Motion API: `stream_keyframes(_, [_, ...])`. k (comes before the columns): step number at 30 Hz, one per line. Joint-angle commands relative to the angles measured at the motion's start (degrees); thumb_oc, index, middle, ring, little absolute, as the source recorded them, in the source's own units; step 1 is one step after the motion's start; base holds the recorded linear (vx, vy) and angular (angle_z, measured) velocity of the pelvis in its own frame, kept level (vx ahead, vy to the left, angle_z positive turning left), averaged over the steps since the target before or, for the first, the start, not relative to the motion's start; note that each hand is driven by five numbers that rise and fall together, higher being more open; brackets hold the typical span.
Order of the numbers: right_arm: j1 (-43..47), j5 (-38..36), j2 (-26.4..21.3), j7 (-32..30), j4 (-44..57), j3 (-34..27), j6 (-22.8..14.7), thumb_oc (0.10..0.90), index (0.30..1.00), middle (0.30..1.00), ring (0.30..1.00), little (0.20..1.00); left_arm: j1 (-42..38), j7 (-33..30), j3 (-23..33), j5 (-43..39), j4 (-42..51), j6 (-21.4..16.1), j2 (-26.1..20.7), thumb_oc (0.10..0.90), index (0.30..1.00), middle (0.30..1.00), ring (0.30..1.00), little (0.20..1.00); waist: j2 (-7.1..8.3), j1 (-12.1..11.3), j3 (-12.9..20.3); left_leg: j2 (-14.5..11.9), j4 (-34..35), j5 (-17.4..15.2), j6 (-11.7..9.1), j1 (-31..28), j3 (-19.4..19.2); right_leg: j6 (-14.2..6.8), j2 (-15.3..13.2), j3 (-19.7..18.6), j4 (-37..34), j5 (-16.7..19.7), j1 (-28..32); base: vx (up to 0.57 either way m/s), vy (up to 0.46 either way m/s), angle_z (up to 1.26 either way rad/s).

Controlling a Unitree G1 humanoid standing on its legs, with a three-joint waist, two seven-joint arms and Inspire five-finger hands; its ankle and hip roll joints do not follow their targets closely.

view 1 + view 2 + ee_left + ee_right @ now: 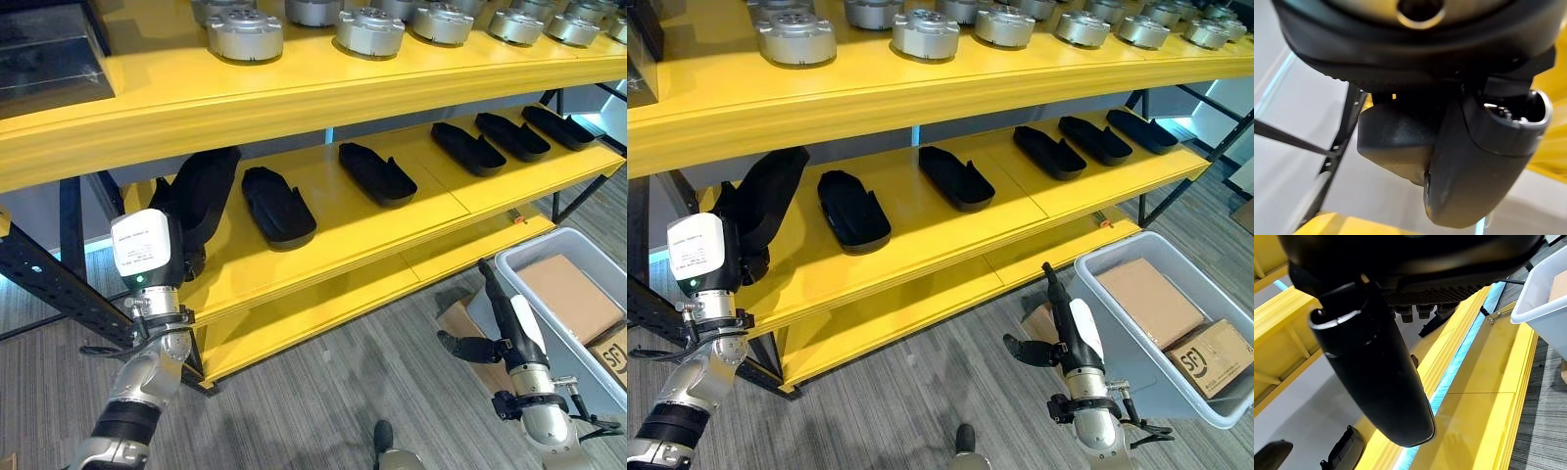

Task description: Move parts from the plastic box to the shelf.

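A black moulded part (204, 186) is held tilted in the air at the left end of the middle yellow shelf (343, 240). My left hand (188, 257) is shut on its lower end, and the thumb (1474, 161) lies over the part (1393, 142) in the left wrist view. Several more black parts (277, 204) lie flat in a row along the same shelf. My right hand (502, 311) hangs open low on the right, fingers straight, beside the grey plastic box (517, 262). It holds nothing, and its thumb (1376, 382) is straight.
The plastic box (1087, 269) stands on the floor at the right with cardboard boxes (1151, 299) in it. Round silver parts (245, 34) line the top shelf. A lower yellow shelf (323, 313) juts out below. A black frame post (49, 279) stands at the left.
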State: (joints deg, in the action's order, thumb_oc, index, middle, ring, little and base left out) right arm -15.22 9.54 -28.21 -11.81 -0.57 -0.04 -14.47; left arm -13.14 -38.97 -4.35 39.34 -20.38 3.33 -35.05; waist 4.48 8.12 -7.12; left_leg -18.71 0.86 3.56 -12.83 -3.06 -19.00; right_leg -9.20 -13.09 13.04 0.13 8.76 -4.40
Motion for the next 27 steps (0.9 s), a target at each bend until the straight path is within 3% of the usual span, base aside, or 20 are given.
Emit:
stream_keyframes(1, [5.07,-0.01,-5.52,-1.85,4.88,-2.67,-4.03,0.9,1.0,1.0,1.0,1.0,-13.79,-7.39,2.34,-1.93,-1.62,-0.85,-4.13,0.4,0.3,0.3,0.3,0.3,-0.88,1.06,2.29,-3.69,-2.82,5.36,0.79,3.18,-0.05,-2.86,-3.82,-1.43,10.41,-9.42,3.73,-0.02,-0.021,0.04])
stream_keyframes(6, [5.34,0.14,-6.53,-1.29,4.85,-1.4,-4.26,0.9,1.0,1.0,1.0,1.0,-16.75,-6.71,0.64,-3.41,-7.2,0.19,-5.92,0.4,0.3,0.3,0.3,0.3,-1.19,1.36,1.9,-4.28,-3.32,5.66,0.58,4.16,0.54,-2.59,-3.2,-1.08,11.46,-10.13,2.98,-0.01,-0.017,0.06])
stream_keyframes(27, [7.0,0.11,-8.88,-0.2,5.47,0.4,-3.21,0.9,1.0,1.0,1.0,1.0,-25.76,-6.17,-2.52,-10.01,-14.09,1.84,-3.74,0.4,0.3,0.3,0.3,0.3,-1.4,1.17,-1.04,-5.5,-6.73,5.87,0.21,9.7,4.0,-1.64,-2.82,-0.21,16.46,-12.21,-0.75,-0.01,-0.015,0.05])
